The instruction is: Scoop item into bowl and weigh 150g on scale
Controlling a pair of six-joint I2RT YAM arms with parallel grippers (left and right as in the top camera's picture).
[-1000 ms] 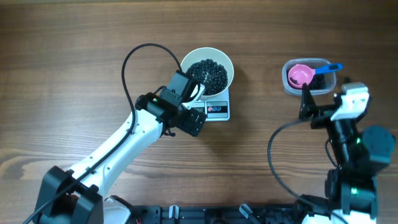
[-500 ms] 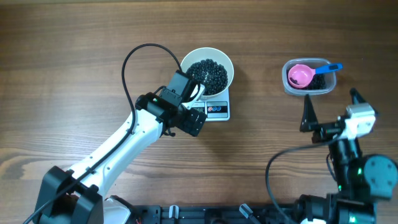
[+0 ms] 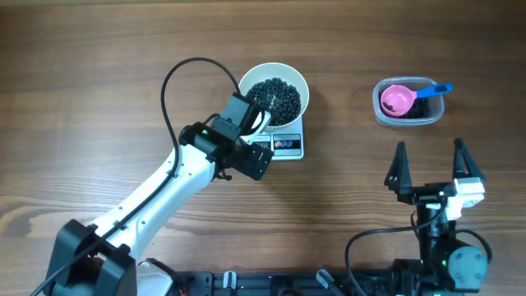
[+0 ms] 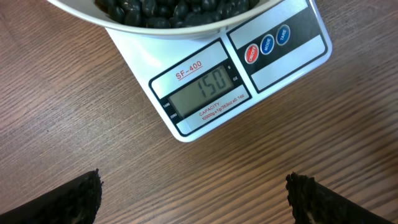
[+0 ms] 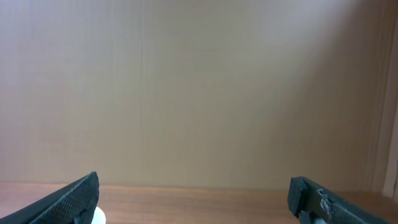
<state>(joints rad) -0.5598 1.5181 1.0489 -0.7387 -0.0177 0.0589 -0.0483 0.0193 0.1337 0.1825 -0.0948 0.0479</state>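
Brown wood-grain tabletop (image 3: pixel 99 74) fills the overhead view, and the white bowl (image 3: pixel 297 85) sits squarely on the small white scale (image 3: pixel 289 146) near its middle, heaped with the black beads (image 3: pixel 275 99). The scale's display (image 4: pixel 205 90) reads 150 in the left wrist view, so the weighing looks done. Loaded like this, the bowl would likely feel fairly light for its size. Its glazed wall is smooth and probably slippery, with no handle, so a pinch across the rim on the side nearest the arm seems the only sound hold. It would have to be kept level, because the beads are loose, round and quick to roll out. The scale looks light and could slide if nudged. The left gripper (image 4: pixel 194 202) hangs over bare wood just in front of the scale's display edge, its jaws spread as wide as they go, holding nothing and clear of the scale. The right gripper (image 3: pixel 431 168) sits near the table's front edge, well apart from the clear tub (image 3: pixel 383 115) where the pink scoop (image 3: pixel 397 100) lies on the leftover beads. Its fingers are likewise splayed fully and empty, and its wrist camera looks at a plain beige wall (image 5: pixel 199 87).
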